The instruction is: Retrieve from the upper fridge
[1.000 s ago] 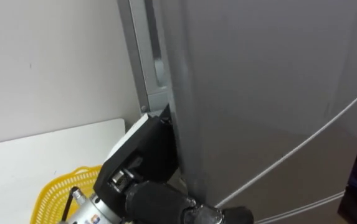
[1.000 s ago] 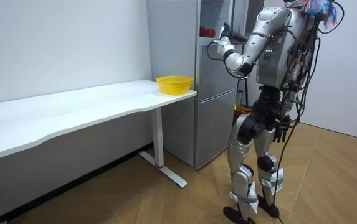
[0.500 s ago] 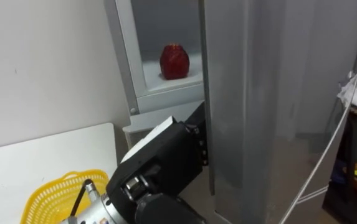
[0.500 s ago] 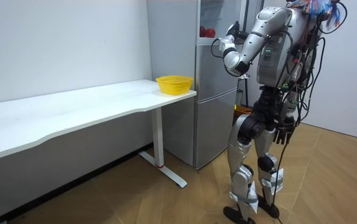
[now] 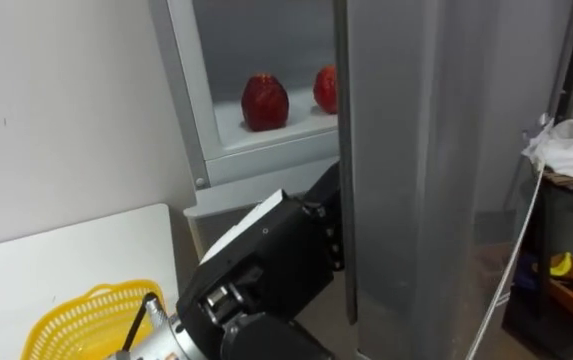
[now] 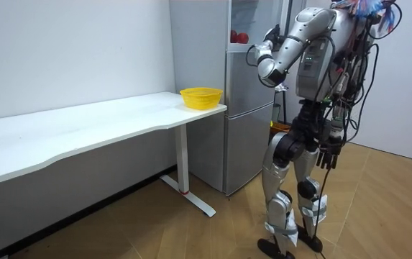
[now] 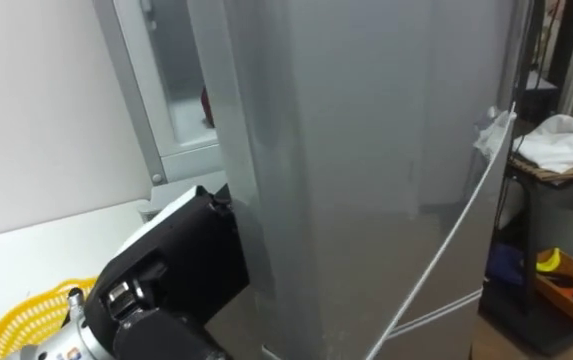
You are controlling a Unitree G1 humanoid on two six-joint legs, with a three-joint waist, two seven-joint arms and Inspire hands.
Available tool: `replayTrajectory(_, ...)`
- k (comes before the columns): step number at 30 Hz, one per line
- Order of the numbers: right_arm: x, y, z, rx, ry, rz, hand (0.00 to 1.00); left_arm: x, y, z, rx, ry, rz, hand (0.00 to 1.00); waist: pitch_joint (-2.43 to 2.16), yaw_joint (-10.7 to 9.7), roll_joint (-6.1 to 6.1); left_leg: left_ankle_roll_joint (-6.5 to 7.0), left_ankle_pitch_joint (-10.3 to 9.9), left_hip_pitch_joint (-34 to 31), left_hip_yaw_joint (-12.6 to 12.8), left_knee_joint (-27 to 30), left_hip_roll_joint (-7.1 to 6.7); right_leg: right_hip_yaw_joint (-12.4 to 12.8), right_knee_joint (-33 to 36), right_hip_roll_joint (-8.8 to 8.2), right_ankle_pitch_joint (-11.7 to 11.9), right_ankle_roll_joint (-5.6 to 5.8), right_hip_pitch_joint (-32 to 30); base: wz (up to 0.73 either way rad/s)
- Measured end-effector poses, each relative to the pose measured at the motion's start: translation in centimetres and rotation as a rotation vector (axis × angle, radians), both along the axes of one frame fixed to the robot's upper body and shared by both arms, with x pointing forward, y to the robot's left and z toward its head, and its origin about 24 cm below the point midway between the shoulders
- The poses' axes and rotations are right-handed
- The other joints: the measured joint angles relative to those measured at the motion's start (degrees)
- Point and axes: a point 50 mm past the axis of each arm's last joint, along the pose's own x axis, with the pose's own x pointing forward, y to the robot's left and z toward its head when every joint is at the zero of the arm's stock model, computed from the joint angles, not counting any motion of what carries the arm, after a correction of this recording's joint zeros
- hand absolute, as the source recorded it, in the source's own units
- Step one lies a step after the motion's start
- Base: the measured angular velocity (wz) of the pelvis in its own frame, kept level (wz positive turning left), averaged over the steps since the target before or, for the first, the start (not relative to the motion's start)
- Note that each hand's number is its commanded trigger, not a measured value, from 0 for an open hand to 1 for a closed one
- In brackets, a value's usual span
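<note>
We cannot tell how the fingers of the left hand (image 5: 276, 260) lie, for they are hidden behind the free edge of the upper fridge door (image 5: 436, 150); the hand's black back sits at 6 o'clock in the left eye view, pressed close against that edge; the edge itself runs straight from 12 to 6 o'clock, just right of centre. Between it and the grey fridge frame (image 5: 181, 90) at 11 o'clock there is an open gap, and through it we see a red fruit (image 5: 264, 102) standing on the white shelf (image 5: 266, 138) at 12 o'clock, with a second red fruit (image 5: 326, 88) beside it, half cut off by the door. In the right eye view the door covers almost the whole gap, leaving a sliver of red at 10 o'clock. The yellow basket (image 5: 76, 320) rests on the white table (image 5: 66, 250) at 8 o'clock, well apart from the shelf; a white cloth (image 5: 571, 145) lies on a dark stand at 3 o'clock. The room view adds what the eyes miss: the robot stands upright before the fridge, and its right hand (image 6: 329, 151) hangs by its hip at 3 o'clock, too small for us to tell its grip.
</note>
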Motion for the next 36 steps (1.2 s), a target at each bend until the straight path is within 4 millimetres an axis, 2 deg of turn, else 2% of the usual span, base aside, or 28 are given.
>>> replayTrajectory(8, 0.1, 0.1, 0.0, 0.012, -0.001, 0.007, 0.00, -0.1, -1.7, 0.8, 0.018, -0.038, -0.072, 0.00, -0.02, -0.1, 0.11, 0.24, 0.1, -0.1, 0.2, 0.0, -0.12, 0.0, 0.0, -0.16, 0.1, 0.17, -0.6, 0.00)
replayTrajectory(16, 1.2, 0.0, 0.1, -0.002, -0.027, 0.007, 0.00, -0.3, -4.1, 3.1, 0.029, -0.138, -0.176, 0.00, -0.04, -2.6, 0.15, 0.15, 0.2, 0.4, 1.3, -0.6, -0.07, 1.3, -0.2, -0.08, 0.1, 0.19, -0.7, -0.07)
replayTrajectory(22, 1.4, 0.0, 0.1, -0.010, -0.032, -0.001, 0.00, -0.5, -4.5, 3.0, 0.032, -0.140, -0.202, 0.00, -0.03, -4.7, 0.12, 0.05, 0.2, 1.2, 2.2, -1.4, -0.08, 1.8, -0.2, -0.07, 0.1, 0.20, -0.8, -0.08)
replayTrajectory(36, 1.2, -0.1, 0.1, -0.017, -0.032, -0.005, 0.00, -1.0, -5.5, 2.8, 0.019, -0.133, -0.255, 0.00, -0.03, -4.7, -0.22, 0.07, 0.2, 1.4, 3.2, -1.4, -0.06, 2.8, -0.2, -0.07, 0.1, 0.23, -1.3, -0.03)
